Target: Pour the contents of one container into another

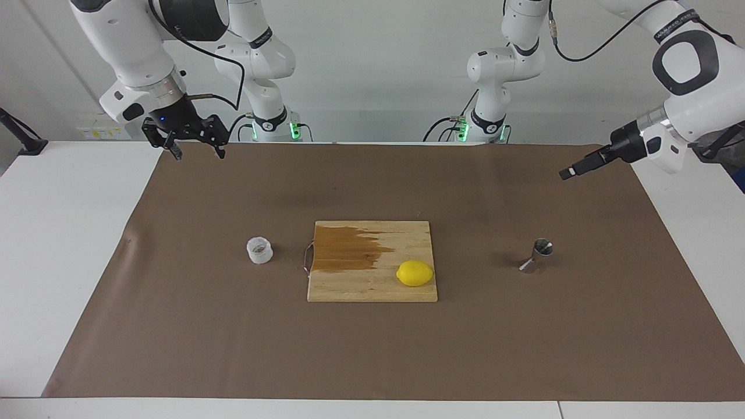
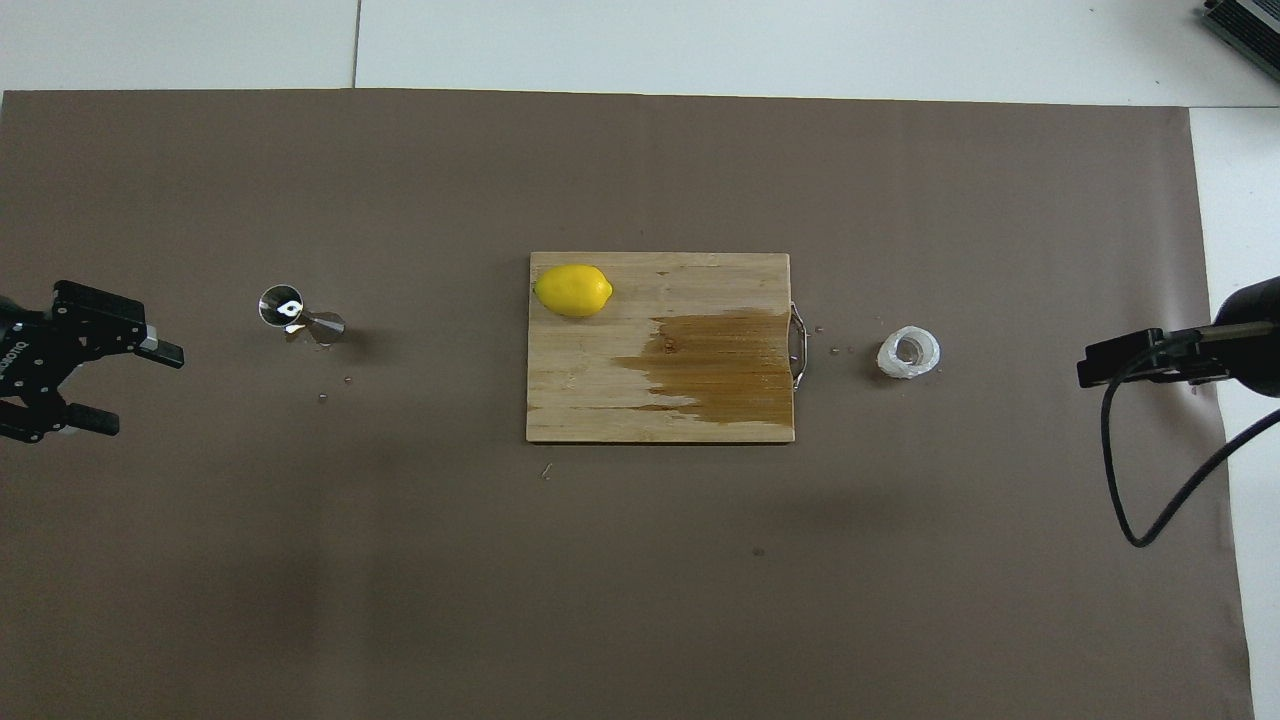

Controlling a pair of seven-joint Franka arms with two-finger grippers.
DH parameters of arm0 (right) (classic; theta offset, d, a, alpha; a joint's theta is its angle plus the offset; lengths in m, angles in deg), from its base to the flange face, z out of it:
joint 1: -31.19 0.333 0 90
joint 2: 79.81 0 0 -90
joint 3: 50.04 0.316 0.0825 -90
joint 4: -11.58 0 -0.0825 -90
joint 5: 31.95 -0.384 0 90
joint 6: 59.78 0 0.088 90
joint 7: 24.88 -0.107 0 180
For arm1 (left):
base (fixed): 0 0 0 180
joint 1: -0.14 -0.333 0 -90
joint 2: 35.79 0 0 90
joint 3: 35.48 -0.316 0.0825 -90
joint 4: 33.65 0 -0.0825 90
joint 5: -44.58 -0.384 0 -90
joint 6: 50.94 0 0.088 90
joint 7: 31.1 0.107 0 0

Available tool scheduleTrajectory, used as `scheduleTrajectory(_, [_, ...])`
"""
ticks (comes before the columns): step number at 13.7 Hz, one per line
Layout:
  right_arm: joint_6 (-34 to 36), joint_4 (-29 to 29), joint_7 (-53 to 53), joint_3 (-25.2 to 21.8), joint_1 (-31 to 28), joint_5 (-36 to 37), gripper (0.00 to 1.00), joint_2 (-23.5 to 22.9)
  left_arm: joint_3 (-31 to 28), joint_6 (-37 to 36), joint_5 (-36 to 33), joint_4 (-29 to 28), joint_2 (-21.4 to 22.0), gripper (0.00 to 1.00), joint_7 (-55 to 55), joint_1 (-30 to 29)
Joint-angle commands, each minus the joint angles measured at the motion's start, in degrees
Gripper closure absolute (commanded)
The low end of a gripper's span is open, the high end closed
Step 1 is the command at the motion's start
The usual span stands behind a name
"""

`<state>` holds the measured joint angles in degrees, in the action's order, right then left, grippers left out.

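A translucent white ribbed cup [image 1: 259, 250] is standing upright toward the right arm's end of the brown mat [image 1: 372, 349]; a shiny hourglass jigger [image 1: 538, 255] is standing toward the left arm's end. Both the left gripper [image 2: 130, 385] and the right gripper [image 1: 197, 152] are hanging spread, holding nothing.

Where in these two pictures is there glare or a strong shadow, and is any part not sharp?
Overhead view: a bright glare spot sits in the jigger mouth; soft wide shadows darken the brown paper nearer the robots. Facing view: the jigger and the plastic cup throw only short, faint shadows; the wet stain on the cutting board looks dark, without shine. Both views look sharp throughout.
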<state>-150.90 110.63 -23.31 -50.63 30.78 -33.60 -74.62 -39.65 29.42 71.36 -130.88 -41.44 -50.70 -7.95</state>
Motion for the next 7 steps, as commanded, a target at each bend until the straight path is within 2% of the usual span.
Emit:
scheduleTrajectory(1, [0.43,0.53,-0.25,0.24,-0.65,-1.34,0.00,0.52,1.18,-3.81,5.45,1.87,-3.39,0.00,-11.20,-3.94])
scheduleTrajectory(4, [0.43,0.53,-0.25,0.24,-0.65,-1.25,0.00,0.52,1.45,-3.89,12.31,4.15,-6.29,0.00,-27.91,-5.52])
scheduleTrajectory(7, [0.43,0.53,-0.25,0.24,-0.65,-1.25,0.00,0.52,7.83,-5.12,14.35,6.60,-11.38,0.00,-28.57,-11.83])
